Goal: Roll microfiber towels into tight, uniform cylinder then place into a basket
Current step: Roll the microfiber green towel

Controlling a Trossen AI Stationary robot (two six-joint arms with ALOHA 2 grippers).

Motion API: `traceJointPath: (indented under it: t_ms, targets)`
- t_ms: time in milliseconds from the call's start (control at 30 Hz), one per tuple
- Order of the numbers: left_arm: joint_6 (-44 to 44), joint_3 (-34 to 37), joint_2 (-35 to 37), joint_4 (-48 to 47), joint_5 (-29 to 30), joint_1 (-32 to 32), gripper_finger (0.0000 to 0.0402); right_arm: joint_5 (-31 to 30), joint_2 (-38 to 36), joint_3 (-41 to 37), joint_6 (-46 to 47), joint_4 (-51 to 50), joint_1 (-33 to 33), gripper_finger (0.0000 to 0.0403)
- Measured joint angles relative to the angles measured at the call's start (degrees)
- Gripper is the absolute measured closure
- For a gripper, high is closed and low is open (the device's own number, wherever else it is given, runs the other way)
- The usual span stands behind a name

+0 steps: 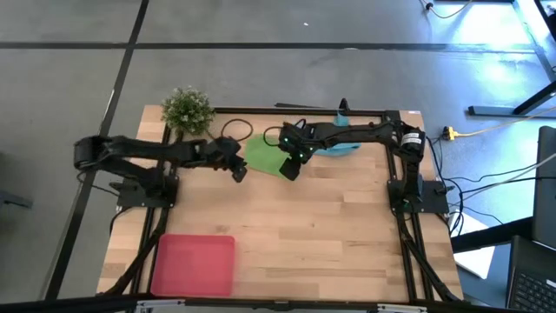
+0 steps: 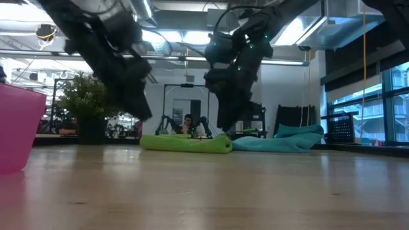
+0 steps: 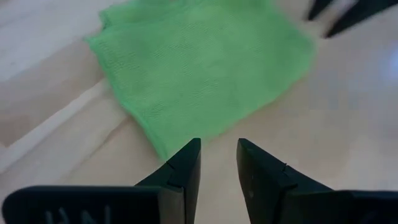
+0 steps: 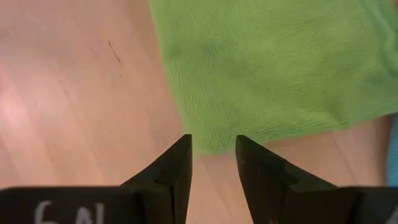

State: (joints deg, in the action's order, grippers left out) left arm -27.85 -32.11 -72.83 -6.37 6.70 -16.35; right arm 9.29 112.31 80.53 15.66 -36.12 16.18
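Table: pale wooden plank tabletop [image 1: 330, 235].
Basket: shallow pinkish-red plastic tray [image 1: 194, 264], at the near left edge, well apart from both cloths.
Green towel: lime green microfibre cloth [image 1: 263, 156], flat at the far middle, between the grippers.
Blue towel: light blue cloth [image 1: 343, 146], bunched beside the green one.
Left gripper [image 3: 219, 155]: fingers parted, holding nothing, at the towel's edge.
Right gripper [image 4: 213, 151]: fingers parted, empty, at the opposite edge.

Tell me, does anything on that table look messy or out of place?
Only the light blue towel: it lies crumpled in a heap at the table's far edge, partly under the right arm. The green towel lies flat beside it, and the red tray sits squarely.
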Motion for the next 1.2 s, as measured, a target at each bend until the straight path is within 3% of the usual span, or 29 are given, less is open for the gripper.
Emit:
traceJointPath:
  t_ms: [133,400,667,900,1200]
  targets:
    - [1.30,-2.29,-4.14,-0.06,-0.57,-1.02,0.0306,-0.53,0.00,-3.69,-1.60,7.81,-0.22,0.0278]
    - [1.61,-5.00,-4.03,-0.13,0.22,-0.99,0.0306,-0.65,0.00,-11.41,-3.49,20.88,-0.37,0.0278]
    - [1.61,-5.23,-4.03,-0.63,-0.10,-0.82,0.0306,3.84,-0.45,-16.85,-4.64,21.58,-1.64,0.0278]
    - [5.63,-5.23,-4.03,-0.72,-7.00,-0.28,0.0306,12.41,-0.28,-17.89,-10.75,20.61,-5.61,0.0278]
    - [10.45,-5.23,-3.76,-0.68,-11.31,3.71,0.0306,11.66,-0.55,-15.21,-14.74,17.94,-7.60,0.0278]
